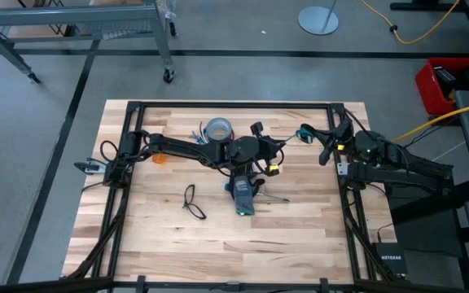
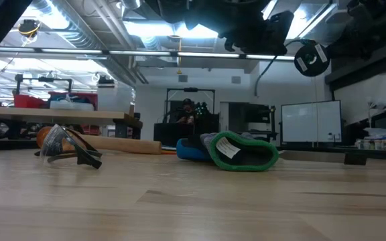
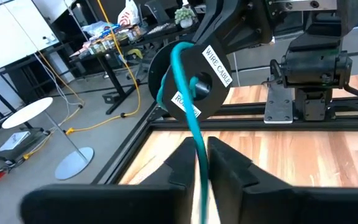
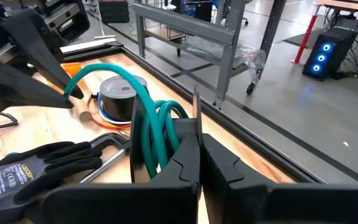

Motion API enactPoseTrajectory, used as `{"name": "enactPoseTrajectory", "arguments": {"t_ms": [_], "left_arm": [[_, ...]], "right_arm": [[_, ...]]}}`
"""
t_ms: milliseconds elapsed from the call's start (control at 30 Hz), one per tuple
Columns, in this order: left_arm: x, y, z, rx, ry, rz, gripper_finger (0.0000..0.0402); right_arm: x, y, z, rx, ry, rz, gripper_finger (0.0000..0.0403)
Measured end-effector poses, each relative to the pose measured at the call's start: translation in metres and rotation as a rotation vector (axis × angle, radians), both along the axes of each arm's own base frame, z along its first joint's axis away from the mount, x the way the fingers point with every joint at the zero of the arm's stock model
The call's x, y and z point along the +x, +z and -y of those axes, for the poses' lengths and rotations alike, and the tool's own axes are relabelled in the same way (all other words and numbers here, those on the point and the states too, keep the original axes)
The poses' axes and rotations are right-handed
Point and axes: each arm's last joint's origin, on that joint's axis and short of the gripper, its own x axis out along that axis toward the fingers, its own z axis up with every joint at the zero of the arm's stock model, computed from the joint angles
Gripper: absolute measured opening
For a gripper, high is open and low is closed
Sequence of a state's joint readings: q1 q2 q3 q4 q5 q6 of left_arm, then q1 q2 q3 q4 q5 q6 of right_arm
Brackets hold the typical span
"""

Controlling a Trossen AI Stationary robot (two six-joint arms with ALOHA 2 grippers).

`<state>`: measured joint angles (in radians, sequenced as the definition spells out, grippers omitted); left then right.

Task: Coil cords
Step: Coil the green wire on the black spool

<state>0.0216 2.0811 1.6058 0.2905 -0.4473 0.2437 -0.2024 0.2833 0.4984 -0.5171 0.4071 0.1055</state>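
Right now my left pincer point(image 3: 201, 163) has its two dark fingers nipped around a thin teal cord point(image 3: 188, 106); that cord runs up to a small round black disc spool point(image 3: 191, 78) with white labels, and my right pincer point(image 4: 197, 155) holds the spool by its rim, fingers fully closed on it, above the table's far right part near the black frame rail point(image 1: 234, 106).

To do this step well, I judge I should keep the cord lightly pinched so it slides under gentle tension, feed it square to the spool's groove, and let each turn lie beside the last one rather than crossing it; a slack feed would probably spill loops off the rim.

A pair of safety glasses lies on the pale wooden table point(image 1: 300, 236), well apart and untouched; beside my left arm sit a black-and-blue work glove point(image 1: 242, 198) and a blue-grey tape roll point(image 1: 218, 129).

Hard to make out: the cord's free end drops out of sight below my left fingers; the windings already on the spool are partly hidden by its own face, so I cannot count them.
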Motion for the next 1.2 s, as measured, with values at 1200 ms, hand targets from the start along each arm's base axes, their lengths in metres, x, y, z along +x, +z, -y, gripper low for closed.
{"name": "enactPoseTrajectory", "arguments": {"t_ms": [1200], "left_arm": [[-0.008,-0.020,-0.033,-0.266,0.091,-0.091,0.0001]], "right_arm": [[0.007,0.020,0.000,-0.043,0.060,0.211,0.0001]]}}
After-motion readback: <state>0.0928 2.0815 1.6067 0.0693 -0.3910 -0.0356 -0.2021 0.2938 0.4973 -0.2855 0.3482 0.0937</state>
